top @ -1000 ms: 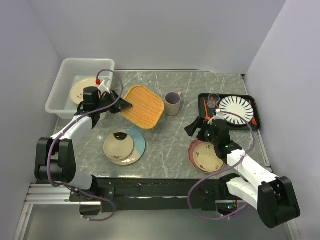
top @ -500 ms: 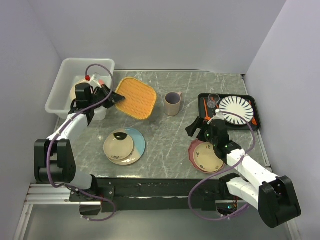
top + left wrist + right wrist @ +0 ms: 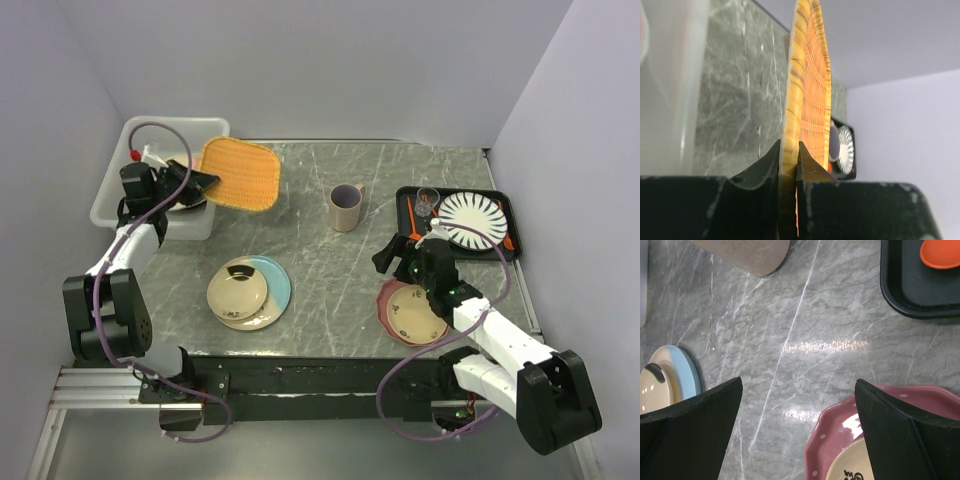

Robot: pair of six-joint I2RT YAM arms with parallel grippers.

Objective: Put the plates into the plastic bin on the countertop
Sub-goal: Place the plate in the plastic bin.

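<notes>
My left gripper (image 3: 200,183) (image 3: 788,150) is shut on the edge of an orange woven mat (image 3: 240,173) (image 3: 812,90), held off the countertop (image 3: 330,270) at the right wall of the plastic bin (image 3: 175,123) (image 3: 675,75). The arm hides most of the bin's inside. Front left, a cream plate (image 3: 238,290) lies on a cream-and-light-blue plate (image 3: 280,282) (image 3: 687,377). My right gripper (image 3: 395,262) (image 3: 800,405) hangs open over the left rim of the pink scalloped plate (image 3: 388,300) (image 3: 840,440), which carries a small cream floral plate (image 3: 415,312) (image 3: 860,471).
A beige mug (image 3: 346,207) (image 3: 740,250) stands mid-counter. At the right, a black tray (image 3: 505,250) (image 3: 900,290) holds a white plate with black stripes (image 3: 472,220), a small glass and orange utensils (image 3: 940,252). Walls close in on the left, back and right.
My left arm has swung left and back, carrying the orange woven mat from the counter's middle to the bin's right wall. The right arm has not moved.
</notes>
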